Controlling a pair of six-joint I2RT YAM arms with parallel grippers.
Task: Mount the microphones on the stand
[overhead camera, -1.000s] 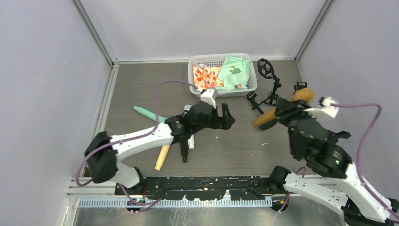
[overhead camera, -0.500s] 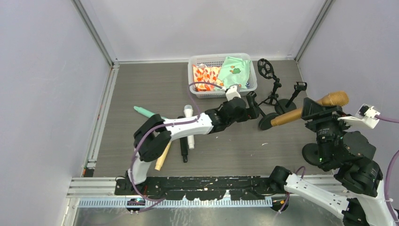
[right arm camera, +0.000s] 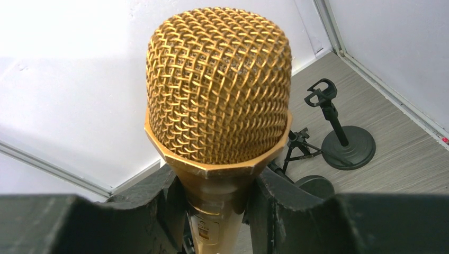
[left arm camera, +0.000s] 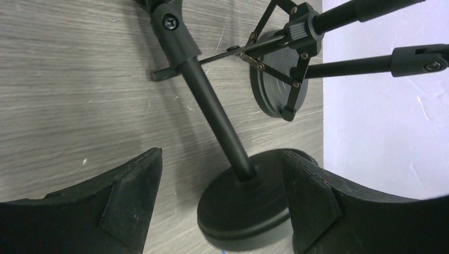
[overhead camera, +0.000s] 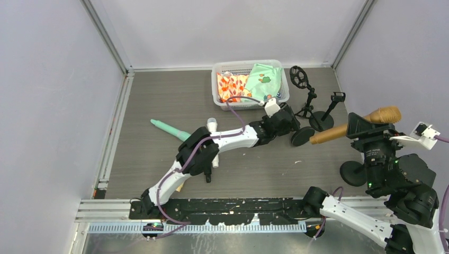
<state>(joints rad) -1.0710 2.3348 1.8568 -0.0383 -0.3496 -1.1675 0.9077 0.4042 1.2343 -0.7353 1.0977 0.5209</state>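
- Top external shows my left gripper [left arm camera: 221, 159]; jaws apart around a stand [left arm camera: 241, 209].
- Right gripper [right arm camera: 217, 198] clamps gold microphone [right arm camera: 218, 84], handle cut off.
- Grey wood-grain table [overhead camera: 159, 95], pale walls [overhead camera: 227, 26].

Pale walls [overhead camera: 222, 32] — seemingly lavender — enclose a grey wood-grain tabletop [overhead camera: 159, 95]; aluminium corner posts [overhead camera: 106, 37].
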